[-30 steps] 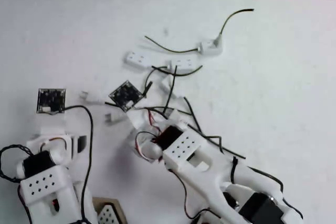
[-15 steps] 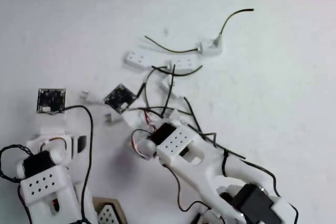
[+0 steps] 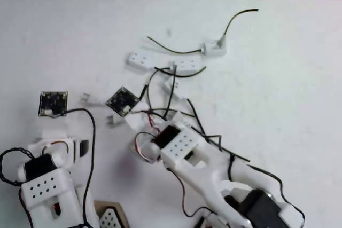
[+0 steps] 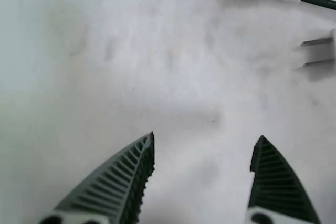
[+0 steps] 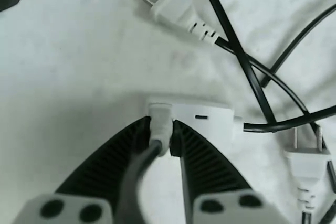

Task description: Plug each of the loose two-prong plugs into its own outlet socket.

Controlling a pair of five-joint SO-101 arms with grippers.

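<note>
One white plug (image 5: 159, 113), cord trailing, clamped in right pincer (image 5: 160, 125) | touching white socket block (image 5: 206, 120) | left pincer (image 4: 206, 137) spread wide

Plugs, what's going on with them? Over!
Right claw shut on a plug, against the outlet block. Left claw open, holding nothing. Loose plug and black cords crowd the block.
</note>
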